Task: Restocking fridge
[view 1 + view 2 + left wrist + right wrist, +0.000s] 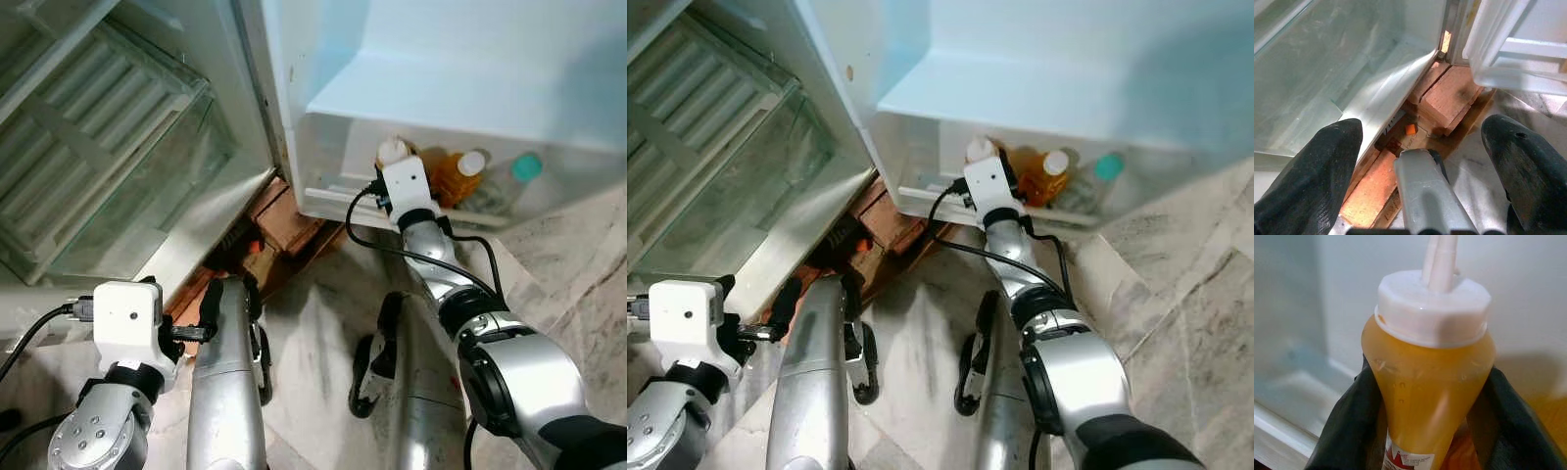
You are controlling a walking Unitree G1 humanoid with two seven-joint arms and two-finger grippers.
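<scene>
A squeeze bottle [1425,377] of amber liquid with a white cap and nozzle stands upright between the black fingers [1344,431] of my right gripper [1425,431], which is shut on its body. In the eye views that arm reaches into the fridge door's lower shelf [333,191], and the bottle's cap [394,149] shows just above the wrist camera. Another orange bottle [458,174] with a white cap and a clear bottle with a teal cap [519,171] stand in the same shelf to the right. My left gripper [1422,126] hangs open and low, holding nothing, near the fridge's base.
The fridge body stands open on the left with a glass-fronted drawer [127,166]. Red bricks [1449,98] and a small orange piece [1411,129] lie under the fridge's front corner. My silver legs [227,392] stand on the marble floor [578,274].
</scene>
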